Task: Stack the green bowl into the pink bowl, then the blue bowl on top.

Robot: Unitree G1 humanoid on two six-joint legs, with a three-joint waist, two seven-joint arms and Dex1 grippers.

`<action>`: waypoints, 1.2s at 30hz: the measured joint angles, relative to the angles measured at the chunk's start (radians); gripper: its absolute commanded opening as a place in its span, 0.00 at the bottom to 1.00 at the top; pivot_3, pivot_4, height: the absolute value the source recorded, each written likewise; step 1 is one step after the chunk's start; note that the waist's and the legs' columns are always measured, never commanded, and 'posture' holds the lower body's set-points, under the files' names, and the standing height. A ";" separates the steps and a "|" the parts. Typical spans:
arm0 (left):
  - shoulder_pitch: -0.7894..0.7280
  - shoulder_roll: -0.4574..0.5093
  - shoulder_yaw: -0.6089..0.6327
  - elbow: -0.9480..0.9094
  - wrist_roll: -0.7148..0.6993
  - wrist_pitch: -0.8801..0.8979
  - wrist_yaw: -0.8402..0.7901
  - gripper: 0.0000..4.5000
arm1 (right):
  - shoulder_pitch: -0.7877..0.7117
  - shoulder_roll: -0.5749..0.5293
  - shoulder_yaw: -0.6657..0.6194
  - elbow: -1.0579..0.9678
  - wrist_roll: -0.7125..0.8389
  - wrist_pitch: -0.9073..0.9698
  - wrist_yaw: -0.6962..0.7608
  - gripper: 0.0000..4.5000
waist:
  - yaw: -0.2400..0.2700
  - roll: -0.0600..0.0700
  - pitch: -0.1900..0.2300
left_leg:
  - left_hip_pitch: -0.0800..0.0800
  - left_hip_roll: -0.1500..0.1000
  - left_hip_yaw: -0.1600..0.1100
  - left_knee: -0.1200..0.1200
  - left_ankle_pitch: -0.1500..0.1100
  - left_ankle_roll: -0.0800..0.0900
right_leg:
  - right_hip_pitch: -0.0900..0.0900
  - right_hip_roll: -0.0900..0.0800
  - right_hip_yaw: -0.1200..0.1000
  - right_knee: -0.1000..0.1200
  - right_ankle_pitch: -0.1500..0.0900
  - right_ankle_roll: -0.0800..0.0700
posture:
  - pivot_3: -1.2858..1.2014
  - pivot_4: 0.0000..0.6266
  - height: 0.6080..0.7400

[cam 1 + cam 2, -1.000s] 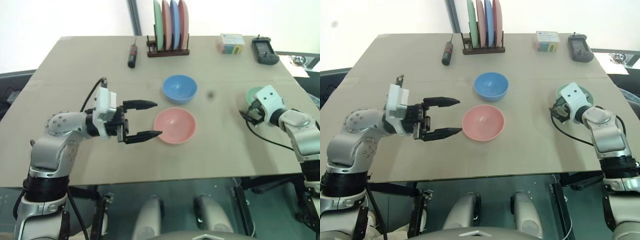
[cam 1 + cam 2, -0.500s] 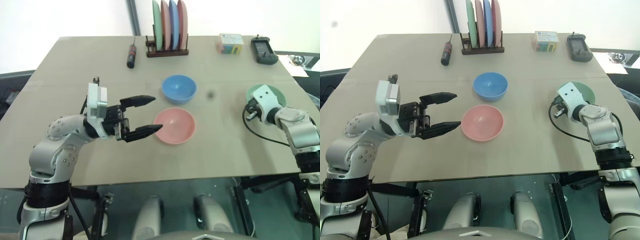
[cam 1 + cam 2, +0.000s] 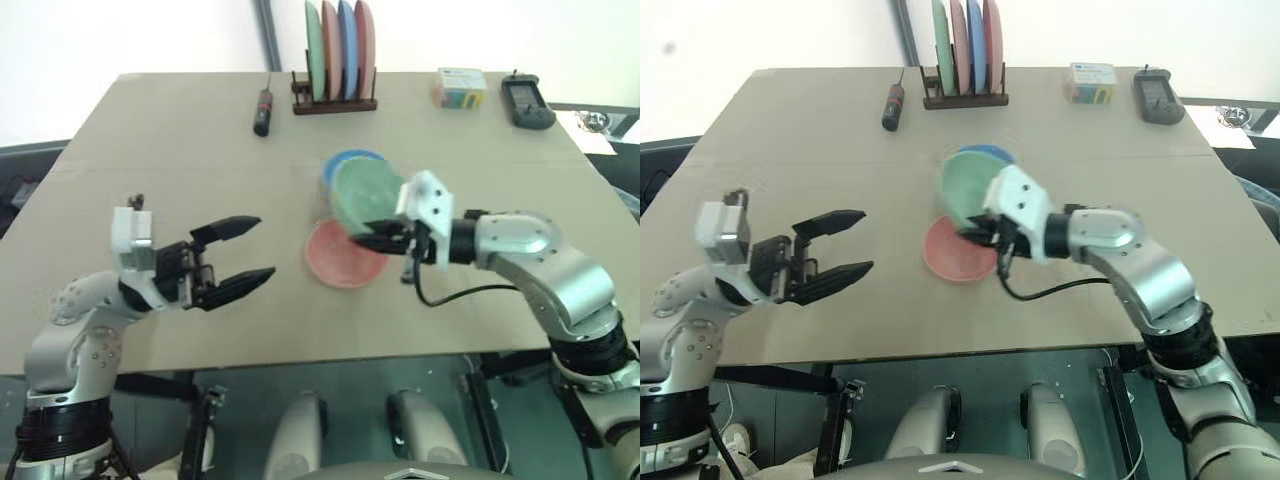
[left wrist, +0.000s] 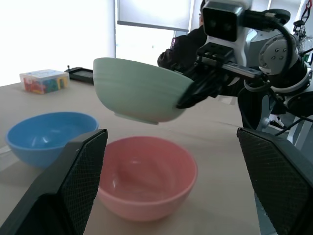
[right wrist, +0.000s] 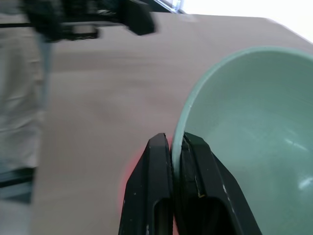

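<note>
Carrying the green bowl above the pink bowl, rim pinched in my right gripper.
Left wrist view: blue bowl just beside; I should level, centre, lower before releasing. Left gripper gapes empty.

1. The green bowl, pale mint, hangs tilted in the air over the table's middle.
2. The pink bowl sits upright just beneath it.
3. The blue bowl stands upright just beyond, toward the far edge.

Bright, even light; window glare; green bowl motion-blurred.
</note>
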 measured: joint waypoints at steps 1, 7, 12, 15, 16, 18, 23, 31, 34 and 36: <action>-0.002 0.001 0.008 0.014 0.000 0.000 -0.006 1.00 | -0.001 0.019 0.017 0.018 0.009 0.005 0.008 0.03 | 0.000 -0.001 0.000 | 0.000 0.000 0.000 0.000 0.000 0.000 | 0.000 0.000 0.000 0.000 0.000 0.000 | 0.52 0.24 1.00; -0.011 0.001 0.009 0.021 -0.003 0.011 -0.003 1.00 | -0.026 0.044 0.071 0.165 -0.002 -0.008 0.045 0.46 | -0.003 -0.001 0.000 | -0.001 -0.001 0.000 -0.001 0.000 0.000 | 0.000 -0.001 0.000 0.000 0.000 0.000 | 0.52 0.24 1.00; 0.014 0.002 0.011 -0.029 -0.035 0.055 0.011 1.00 | -0.027 0.001 0.056 0.176 -0.017 -0.039 0.063 0.90 | -0.005 0.000 0.000 | -0.001 -0.001 0.001 -0.001 0.000 0.000 | -0.001 -0.001 0.000 -0.001 0.000 0.000 | 0.52 0.24 1.00; 0.034 0.002 0.018 -0.046 -0.058 0.080 0.023 1.00 | -0.041 -0.035 -0.025 0.180 -0.017 -0.093 0.063 0.99 | -0.004 0.000 0.000 | -0.001 -0.001 0.001 -0.001 0.000 0.000 | -0.001 -0.001 0.000 -0.001 0.000 0.000 | 0.52 0.24 1.00; 0.038 0.002 0.020 -0.054 -0.061 0.085 0.027 1.00 | -0.058 -0.057 -0.060 0.193 -0.021 -0.130 0.067 0.99 | -0.003 -0.001 0.000 | -0.001 -0.001 0.001 -0.001 0.000 0.000 | -0.001 -0.001 0.000 -0.001 0.000 0.000 | 0.52 0.24 1.00; 0.043 0.002 0.027 -0.066 -0.073 0.098 0.038 1.00 | -0.098 -0.091 -0.113 0.243 -0.041 -0.223 0.091 0.99 | -0.005 -0.001 0.000 | 0.000 -0.001 0.001 -0.001 0.000 0.000 | -0.001 -0.001 0.000 -0.001 0.000 0.000 | 0.52 0.24 1.00; 0.079 0.003 0.056 -0.105 -0.100 0.126 0.072 1.00 | -0.236 -0.138 0.015 0.751 -0.364 -0.719 0.100 0.99 | -0.013 -0.001 0.000 | 0.001 0.000 0.003 -0.001 0.000 0.000 | -0.001 -0.001 0.001 -0.001 0.000 0.000 | 0.52 0.24 1.00; 0.204 0.006 0.157 -0.210 -0.155 0.165 0.143 1.00 | -0.480 0.078 0.187 1.480 -0.716 -1.236 -0.169 0.99 | -0.036 -0.001 0.001 | -0.001 -0.001 0.004 -0.005 0.000 0.000 | -0.004 -0.001 0.003 -0.001 0.002 0.003 | 0.52 0.24 1.00; 0.251 0.006 0.193 -0.244 -0.171 0.170 0.165 1.00 | -0.525 0.124 0.199 1.580 -0.774 -1.300 -0.250 0.99 | -0.034 -0.001 0.001 | -0.001 -0.001 0.003 -0.005 0.000 0.000 | -0.004 -0.001 0.003 -0.001 0.001 0.000 | 0.52 0.24 1.00; 0.282 0.006 0.220 -0.277 -0.184 0.174 0.181 1.00 | -0.550 0.157 0.209 1.640 -0.811 -1.336 -0.289 0.91 | -0.032 -0.001 0.001 | -0.001 -0.001 0.003 -0.005 0.000 0.000 | -0.004 -0.001 0.003 -0.001 0.000 -0.001 | 0.52 0.24 1.00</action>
